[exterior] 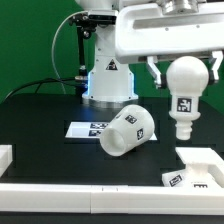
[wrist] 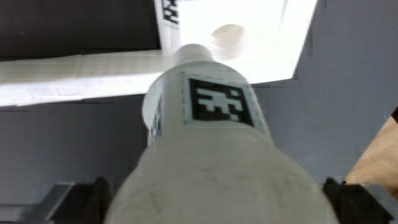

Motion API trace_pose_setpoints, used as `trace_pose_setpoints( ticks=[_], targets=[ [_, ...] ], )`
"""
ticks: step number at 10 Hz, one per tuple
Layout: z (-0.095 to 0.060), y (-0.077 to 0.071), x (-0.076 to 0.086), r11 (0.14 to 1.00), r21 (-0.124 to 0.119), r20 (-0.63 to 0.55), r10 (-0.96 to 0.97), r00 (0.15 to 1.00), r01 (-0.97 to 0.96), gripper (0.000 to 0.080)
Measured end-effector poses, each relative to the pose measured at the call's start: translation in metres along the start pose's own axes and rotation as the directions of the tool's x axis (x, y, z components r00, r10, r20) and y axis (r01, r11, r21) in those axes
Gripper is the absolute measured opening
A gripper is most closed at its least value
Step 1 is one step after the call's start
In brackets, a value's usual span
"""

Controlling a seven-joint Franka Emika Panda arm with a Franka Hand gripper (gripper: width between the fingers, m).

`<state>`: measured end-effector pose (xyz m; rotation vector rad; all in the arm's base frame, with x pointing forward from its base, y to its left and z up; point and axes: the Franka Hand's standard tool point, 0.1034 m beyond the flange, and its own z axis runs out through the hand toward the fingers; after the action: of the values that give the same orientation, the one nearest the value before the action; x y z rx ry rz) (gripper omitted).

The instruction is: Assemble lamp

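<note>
Exterior view: the gripper (exterior: 184, 70) holds the bulb (exterior: 183, 100) upright in the air, with both fingers (wrist: 71, 200) pressed against the sides of its round head. The narrow end of the bulb points down over the pedestal base (exterior: 200, 165), without touching it. The shade (exterior: 126, 131) lies on its side on the black table (exterior: 40, 125), partly hiding the marker board (exterior: 85, 128), apart from the bulb.

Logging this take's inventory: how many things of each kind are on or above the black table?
bulb: 1
shade: 1
base: 1
marker board: 1
Total: 4
</note>
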<state>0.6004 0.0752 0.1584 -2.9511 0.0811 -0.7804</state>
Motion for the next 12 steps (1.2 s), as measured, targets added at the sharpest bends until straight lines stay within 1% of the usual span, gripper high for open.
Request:
trace_pose_setpoints(
  ticks=[2, 4, 8, 10, 12],
  targets=[
    [0.009, -0.015, -0.009, 1.0, 0.013, 0.013, 0.003, 1.0, -0.004, 0.0576],
    [0.016, -0.014, -0.009, 1.0, 0.011, 0.018, 0.004, 1.0, -0.004, 0.0576],
    [0.022, -0.015, -0.005, 1.0, 0.012, 0.017, 0.005, 1.0, -0.005, 0.0576],
    [0.031, -0.014, -0.012, 1.0, 0.008, 0.03, 0.003, 1.0, -0.004, 0.0576],
    [0.036, -0.016, -0.018, 1.0, 0.009, 0.041, -0.001, 0.999, 0.0, 0.0576]
  ],
)
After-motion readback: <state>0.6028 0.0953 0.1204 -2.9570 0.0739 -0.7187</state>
